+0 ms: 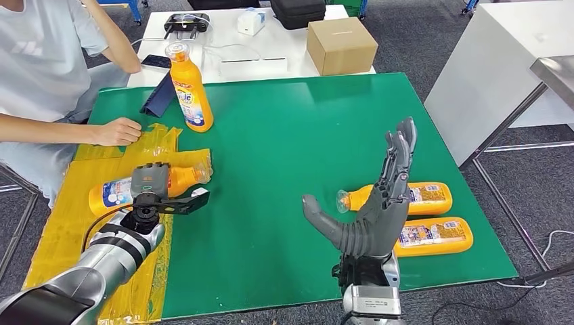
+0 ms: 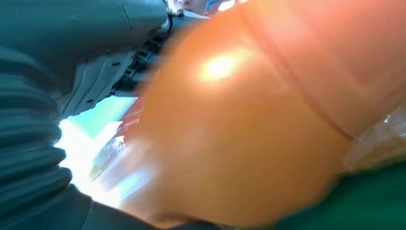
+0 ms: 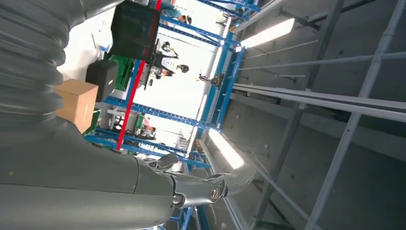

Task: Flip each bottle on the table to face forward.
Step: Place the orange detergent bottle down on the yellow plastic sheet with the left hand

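Note:
An orange bottle (image 1: 115, 190) lies on its side on the yellow taped area at the left, and my open left hand (image 1: 150, 181) is at its middle. Seen from the left wrist, that bottle (image 2: 268, 115) is a blurred orange mass right against the hand. Another orange bottle (image 1: 189, 91) stands upright at the back left. Two more bottles (image 1: 423, 198) (image 1: 433, 236) lie side by side at the right. My right hand (image 1: 379, 210) is raised above the table, fingers straight and spread, holding nothing; its thumb (image 3: 210, 187) points out to the left.
A person sits at the left with a hand (image 1: 116, 131) resting on the yellow taped area. A dark blue folded item (image 1: 157, 97) lies near the upright bottle. A cardboard box (image 1: 340, 45) and devices sit on the white table behind.

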Controlling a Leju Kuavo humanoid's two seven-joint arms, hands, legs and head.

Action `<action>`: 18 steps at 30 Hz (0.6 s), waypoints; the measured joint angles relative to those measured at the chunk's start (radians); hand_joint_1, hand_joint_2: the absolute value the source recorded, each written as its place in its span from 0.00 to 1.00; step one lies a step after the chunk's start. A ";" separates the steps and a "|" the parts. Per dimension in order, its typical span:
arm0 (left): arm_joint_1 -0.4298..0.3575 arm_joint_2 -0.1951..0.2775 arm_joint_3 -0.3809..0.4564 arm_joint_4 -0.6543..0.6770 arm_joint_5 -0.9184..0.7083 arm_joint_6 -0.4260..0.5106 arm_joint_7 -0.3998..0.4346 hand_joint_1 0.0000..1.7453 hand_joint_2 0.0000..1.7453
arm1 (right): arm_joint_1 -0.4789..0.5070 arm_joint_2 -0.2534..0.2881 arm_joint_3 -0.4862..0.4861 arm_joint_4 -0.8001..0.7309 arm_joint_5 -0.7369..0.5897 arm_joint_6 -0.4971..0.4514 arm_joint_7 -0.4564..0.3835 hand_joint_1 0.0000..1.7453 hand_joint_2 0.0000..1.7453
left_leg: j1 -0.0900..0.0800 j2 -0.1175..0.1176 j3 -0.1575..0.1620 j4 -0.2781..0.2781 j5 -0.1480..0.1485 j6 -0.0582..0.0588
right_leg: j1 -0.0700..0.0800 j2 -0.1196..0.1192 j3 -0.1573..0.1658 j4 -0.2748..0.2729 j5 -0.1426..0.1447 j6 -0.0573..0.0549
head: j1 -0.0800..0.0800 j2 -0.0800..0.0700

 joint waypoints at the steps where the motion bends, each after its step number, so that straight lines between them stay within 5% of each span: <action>1: 0.000 0.000 0.006 0.002 0.000 0.003 -0.004 0.00 1.00 | 0.000 0.000 0.000 0.002 0.000 0.001 0.002 0.00 1.00 | 0.000 0.000 0.000 0.000 0.000 0.000 | 0.000 0.000 0.000 0.000 0.000 0.000 | 0.000 0.000; 11: 0.015 -0.025 0.091 0.006 0.058 0.104 -0.120 0.00 1.00 | 0.000 0.000 0.000 0.020 0.007 0.009 0.010 0.00 1.00 | 0.000 0.000 0.001 0.000 0.000 0.000 | 0.000 0.000 0.001 0.000 0.000 0.000 | 0.000 0.000; 18: 0.119 -0.050 0.179 -0.167 0.273 0.217 -0.407 0.00 1.00 | 0.023 -0.011 -0.001 0.026 0.051 0.049 0.036 0.00 1.00 | -0.001 0.001 0.000 0.000 -0.001 0.000 | -0.001 0.000 0.000 0.000 0.000 0.000 | 0.000 0.000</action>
